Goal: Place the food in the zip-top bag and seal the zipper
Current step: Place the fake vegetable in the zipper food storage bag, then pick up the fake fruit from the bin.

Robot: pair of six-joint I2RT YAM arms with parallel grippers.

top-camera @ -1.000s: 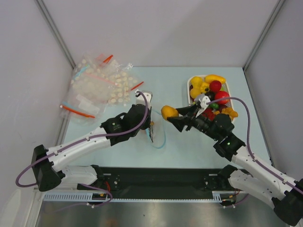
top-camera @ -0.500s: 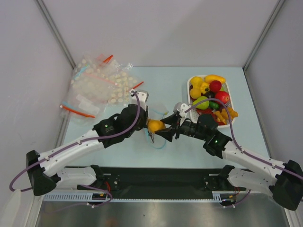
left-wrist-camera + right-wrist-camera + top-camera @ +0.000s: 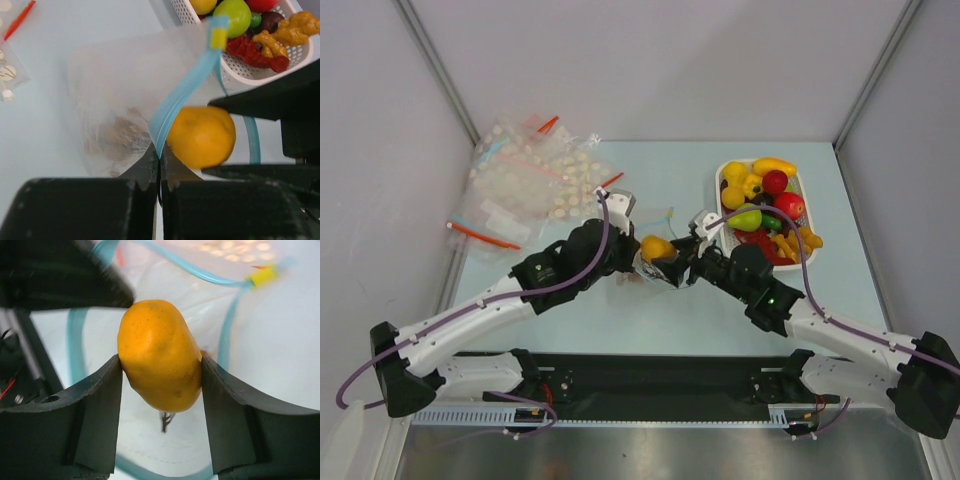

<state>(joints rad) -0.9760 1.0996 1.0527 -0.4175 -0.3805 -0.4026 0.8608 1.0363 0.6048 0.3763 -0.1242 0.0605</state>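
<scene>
The zip-top bag (image 3: 112, 85) is clear and lies on the table, its mouth held open. My left gripper (image 3: 160, 155) is shut on the light blue zipper (image 3: 182, 92) at the mouth's edge, lifting it. My right gripper (image 3: 160, 367) is shut on a yellow-orange toy fruit (image 3: 159, 352) and holds it at the open mouth, right next to the left gripper (image 3: 628, 262). The same fruit shows in the top view (image 3: 656, 247) and in the left wrist view (image 3: 201, 136). The zipper loop (image 3: 226, 327) with its yellow slider (image 3: 263, 275) rings the fruit.
The white tray (image 3: 724, 172) at the right holds several more toy foods, among them a green pear (image 3: 747, 218) and a red one (image 3: 788, 204). A heap of other clear bags (image 3: 530, 180) with red strips lies at the back left.
My right gripper has carried the yellow-orange fruit slightly left and down at the bag's mouth. My left gripper has stayed shut on the blue strip and shifted slightly.
</scene>
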